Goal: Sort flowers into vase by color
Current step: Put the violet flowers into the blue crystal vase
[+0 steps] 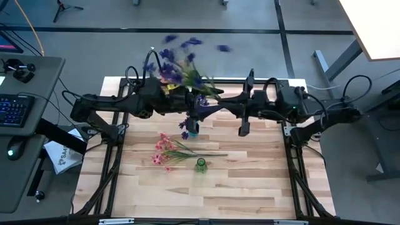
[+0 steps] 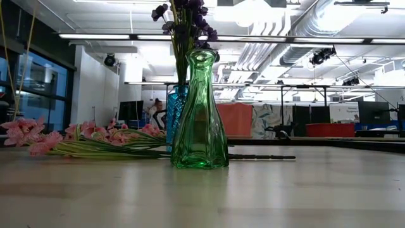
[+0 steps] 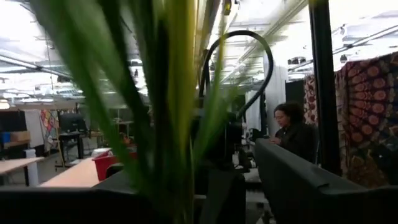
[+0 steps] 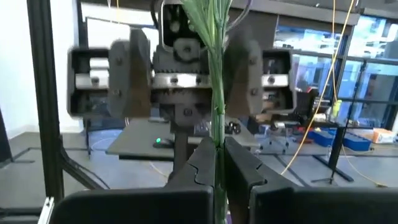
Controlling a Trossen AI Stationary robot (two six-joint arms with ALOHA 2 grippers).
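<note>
A bunch of purple flowers point(image 1: 181, 69) stands upright over the table's far middle, its stems high above the table. My right gripper point(image 4: 217, 146) comes in from the right and is shut on those stems. My left gripper point(image 4: 188, 68) faces it from the left, open, one finger on either side of the stems. A green vase point(image 2: 200, 111) stands nearer the front edge. Pink flowers point(image 1: 167, 151) lie flat on the table to its left. My right gripper pinches the green stems point(image 4: 216, 134) of the purple flowers between its two fingers, partway up the bunch. The fingers lie about level, coming from the table's right, across the stems. The bunch stands upright, blossoms above the fingers; its lower part hangs in the air.
A long stem point(image 2: 266, 156) of the pink bunch lies on the table behind the green vase. A desk with a keyboard point(image 1: 14, 109) stands left of the table. A person point(image 3: 292, 127) sits in the room beyond. The table's front strip is bare wood point(image 1: 250, 187).
</note>
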